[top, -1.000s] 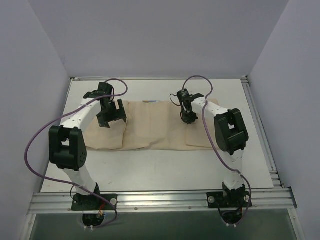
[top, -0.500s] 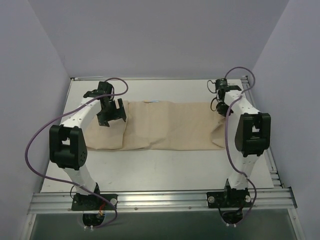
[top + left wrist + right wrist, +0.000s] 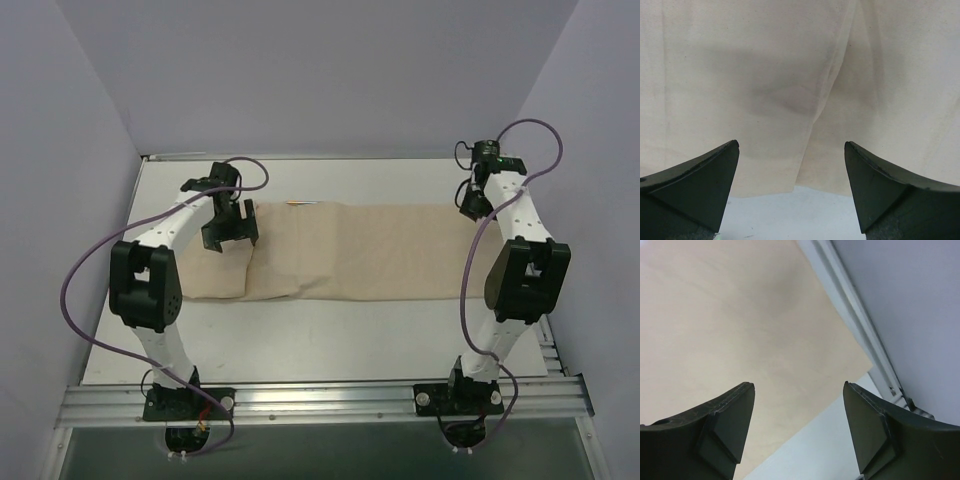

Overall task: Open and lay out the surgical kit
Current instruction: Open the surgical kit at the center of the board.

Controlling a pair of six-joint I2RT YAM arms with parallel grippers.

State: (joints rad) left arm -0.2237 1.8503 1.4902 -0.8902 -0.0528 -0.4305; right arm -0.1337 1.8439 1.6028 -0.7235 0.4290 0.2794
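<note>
The surgical kit shows as a beige cloth wrap (image 3: 350, 250) lying in a long strip across the table. Its right part lies flat and reaches almost to the right rail. The left part is still folded over, with a layer edge (image 3: 822, 100) running down the left wrist view. My left gripper (image 3: 230, 225) (image 3: 791, 150) hovers open over that fold, holding nothing. Over the cloth's right end (image 3: 740, 315) my right gripper (image 3: 472, 200) (image 3: 798, 387) is open and empty. Whatever the cloth wraps is hidden.
A metal rail (image 3: 520, 240) (image 3: 855, 315) borders the table on the right, close to the right gripper. Purple walls enclose the table on three sides. Bare white table (image 3: 320, 340) lies between the cloth and the arm bases.
My right gripper swung from the middle of the cloth out to the right, pulling the right flap flat, then opened and let it go. The left gripper shifted slightly.
</note>
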